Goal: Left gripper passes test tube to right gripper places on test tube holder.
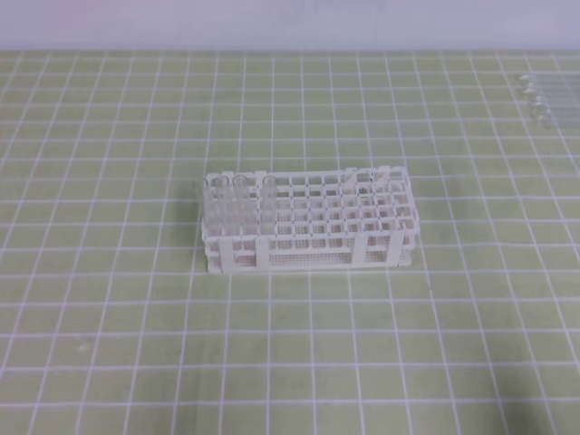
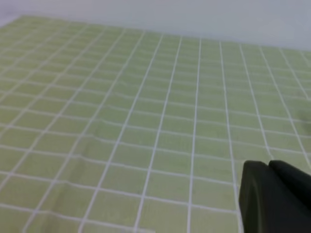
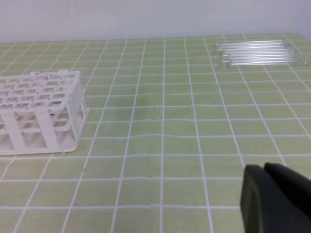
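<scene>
**Resting apart from rack and tubes, both grippers are pressed together**

Sitting near the middle of the green grid mat (image 1: 109, 362), the test tube holder (image 1: 308, 222) is standing upright, its white lattice of square holes facing up. In the high view a few clear tubes (image 1: 238, 204) are already standing in the holes at its left end. Neither arm is showing in that view.

Lying flat on the mat at the far right edge, well apart from the rack, a small bundle of test tubes (image 3: 257, 52) is waiting side by side; the right wrist view is showing them most clearly, with the rack off to the left of that picture.

The left gripper (image 2: 272, 194) is appearing only as a dark shape in the lower right corner of its own camera, hovering over bare mat, its fingers closed against each other and holding nothing. The right gripper (image 3: 272, 196) is looking much the same in its view, jaws pressed together, empty, with the tubes far ahead of it and the rack away to its left.
</scene>
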Available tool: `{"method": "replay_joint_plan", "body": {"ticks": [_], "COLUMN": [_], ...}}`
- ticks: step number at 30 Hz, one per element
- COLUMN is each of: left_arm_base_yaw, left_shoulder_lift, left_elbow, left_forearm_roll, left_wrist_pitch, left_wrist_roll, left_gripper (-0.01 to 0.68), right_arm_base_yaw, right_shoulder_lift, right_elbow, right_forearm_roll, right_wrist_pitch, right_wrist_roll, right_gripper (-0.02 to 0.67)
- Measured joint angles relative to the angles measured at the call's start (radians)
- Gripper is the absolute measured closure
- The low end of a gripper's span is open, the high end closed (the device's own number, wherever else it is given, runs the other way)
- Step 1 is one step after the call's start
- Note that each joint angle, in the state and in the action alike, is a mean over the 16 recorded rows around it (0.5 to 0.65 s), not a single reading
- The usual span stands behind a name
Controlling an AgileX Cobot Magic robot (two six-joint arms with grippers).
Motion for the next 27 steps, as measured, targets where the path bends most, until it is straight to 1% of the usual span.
{"method": "replay_joint_plan", "body": {"ticks": [7, 13, 27], "left_arm_base_yaw": [0.010, 0.010, 0.003], "left_shoulder_lift": [-0.015, -0.017, -0.011], "left_elbow": [0.032, 0.033, 0.032], "left_forearm_roll": [-0.034, -0.039, -0.040], "left_wrist_pitch": [0.045, 0.062, 0.062], "left_wrist_roll": [0.065, 0.090, 0.096], "left_gripper": [0.675, 0.675, 0.675], "right_arm_base_yaw": [0.000, 0.000, 0.000], "right_shoulder_lift": [0.000, 0.000, 0.000], "right_elbow": [0.000, 0.000, 0.000], "right_forearm_roll": [0.000, 0.000, -0.001], "right_wrist_pitch": [0.000, 0.000, 0.000], "right_wrist_roll": [0.000, 0.000, 0.000], "right_gripper": [0.666, 0.666, 0.666]}}
